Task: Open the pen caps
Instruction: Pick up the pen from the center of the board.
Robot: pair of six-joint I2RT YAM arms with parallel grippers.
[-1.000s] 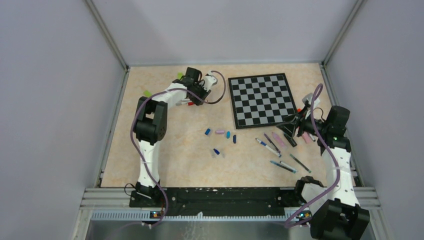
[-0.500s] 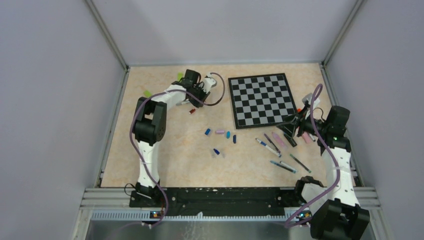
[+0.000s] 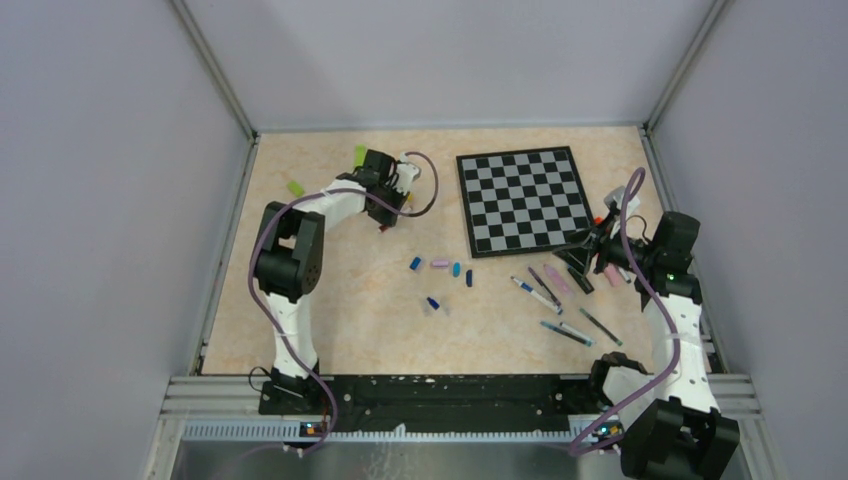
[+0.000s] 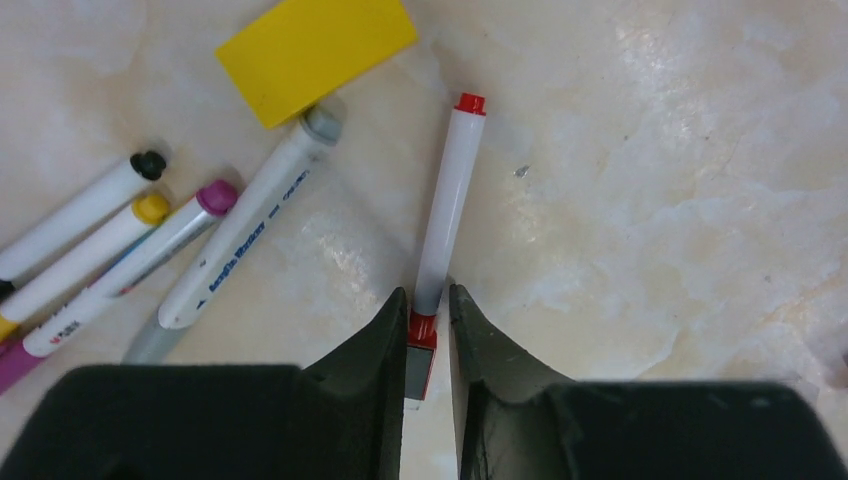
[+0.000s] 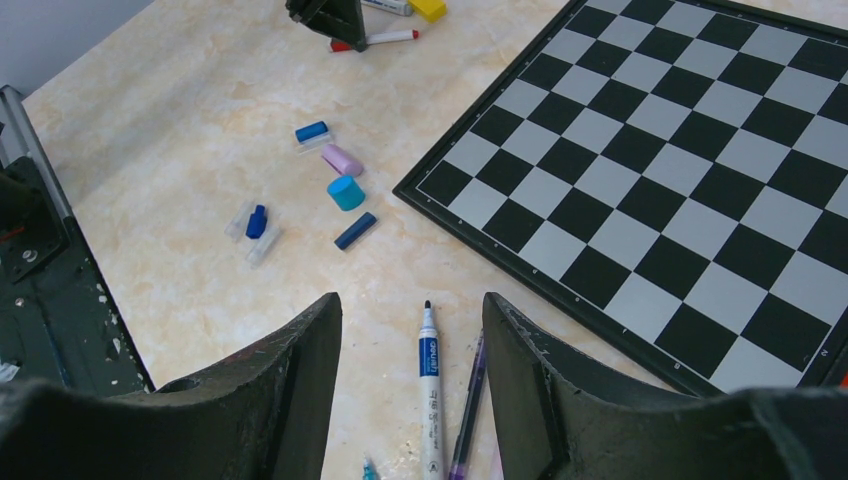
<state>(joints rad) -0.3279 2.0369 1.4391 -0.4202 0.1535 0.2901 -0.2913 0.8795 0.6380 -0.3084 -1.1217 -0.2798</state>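
Note:
A white pen with red ends lies on the table, pointing away from my left gripper. That gripper's jaws are shut on the pen's red cap. From above, the left gripper sits at the back left of the table. Other capped pens lie fanned out to its left. My right gripper is open and holds nothing. It hovers over an uncapped blue-labelled pen and a purple pen. Several loose pen caps in blue, pink and teal lie mid-table.
A chessboard lies flat at the back right. A yellow block lies just beyond the pens, and green blocks are near the left wall. More pens lie scattered at the front right, by the right gripper.
My left gripper has shifted left and toward the front, and its jaws have narrowed onto the red cap. The red pen has moved with it. The right arm has not moved.

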